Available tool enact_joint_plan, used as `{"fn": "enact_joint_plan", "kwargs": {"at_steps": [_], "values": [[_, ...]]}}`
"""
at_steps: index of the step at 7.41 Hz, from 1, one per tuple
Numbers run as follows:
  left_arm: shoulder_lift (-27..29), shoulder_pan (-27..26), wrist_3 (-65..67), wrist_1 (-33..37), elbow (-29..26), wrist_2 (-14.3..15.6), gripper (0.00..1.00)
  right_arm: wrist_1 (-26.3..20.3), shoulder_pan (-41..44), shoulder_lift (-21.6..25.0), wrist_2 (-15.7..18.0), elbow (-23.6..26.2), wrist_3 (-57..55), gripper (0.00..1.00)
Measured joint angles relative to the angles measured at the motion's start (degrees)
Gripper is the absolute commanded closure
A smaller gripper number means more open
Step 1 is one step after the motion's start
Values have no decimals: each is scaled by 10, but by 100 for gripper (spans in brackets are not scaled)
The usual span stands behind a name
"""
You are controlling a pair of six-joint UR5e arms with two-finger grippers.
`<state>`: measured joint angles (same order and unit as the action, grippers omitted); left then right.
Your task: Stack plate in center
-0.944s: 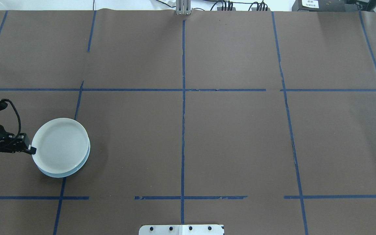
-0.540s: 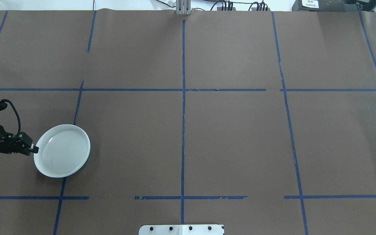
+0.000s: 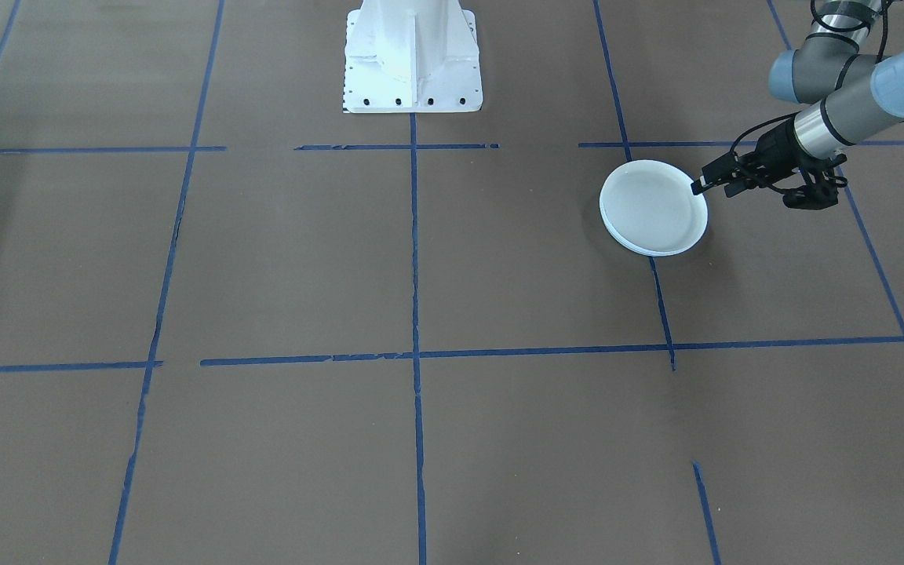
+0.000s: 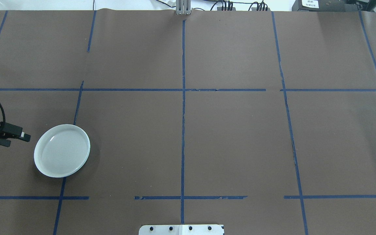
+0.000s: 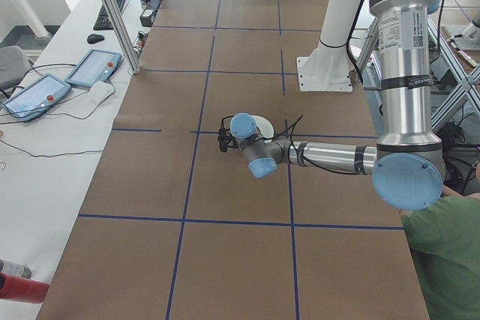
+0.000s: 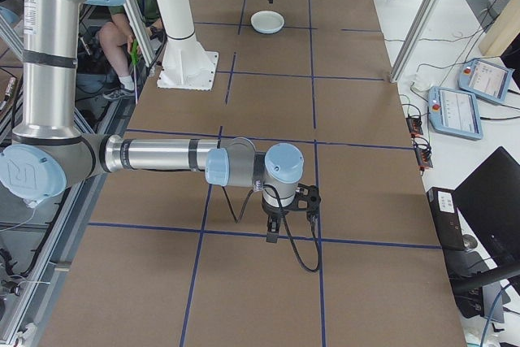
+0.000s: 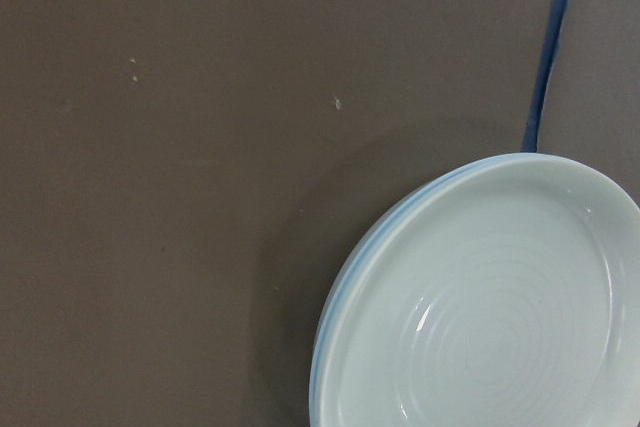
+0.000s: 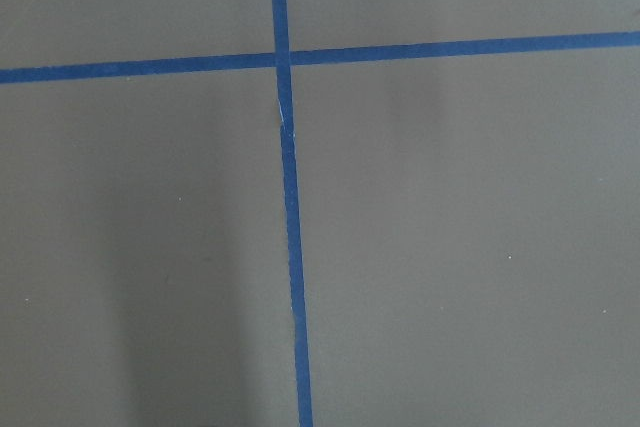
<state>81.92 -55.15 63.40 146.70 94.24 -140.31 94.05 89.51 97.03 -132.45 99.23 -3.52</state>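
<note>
A glossy pale plate with concentric rings [image 4: 62,150] lies on top of a stack left of the table's middle, and also shows in the front view [image 3: 654,207] and the left wrist view [image 7: 500,327]. Under it only the thin rim of the pale grey-blue plate [image 7: 332,332] shows. My left gripper [image 4: 26,137] hangs just left of the stack, apart from it, open and holding nothing. My right gripper [image 6: 272,237] points down over bare brown paper far from the plates. I cannot tell whether it is open or shut.
Blue tape lines [image 4: 183,130] divide the brown table cover into squares. The white robot base [image 3: 413,55] stands at the robot's edge of the table. A person in green [image 5: 446,260] sits beside the left arm. Tablets [image 5: 94,67] lie on the side bench.
The ringed plate went from tilted in the left gripper down flat onto the blue plate. The gripper let go and drew back to the left.
</note>
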Motion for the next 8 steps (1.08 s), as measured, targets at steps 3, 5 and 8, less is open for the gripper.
{"fn": "enact_joint_plan", "kwargs": {"at_steps": [3, 5, 8], "values": [[-25, -103, -290, -101, -7, 65, 0, 0, 0, 0, 0, 0, 0, 0], [-23, -217, -552, -271, -4, 125, 0, 0, 0, 0, 0, 0, 0, 0], [22, -352, -696, -489, -2, 105, 0, 0, 0, 0, 0, 0, 0, 0]]}}
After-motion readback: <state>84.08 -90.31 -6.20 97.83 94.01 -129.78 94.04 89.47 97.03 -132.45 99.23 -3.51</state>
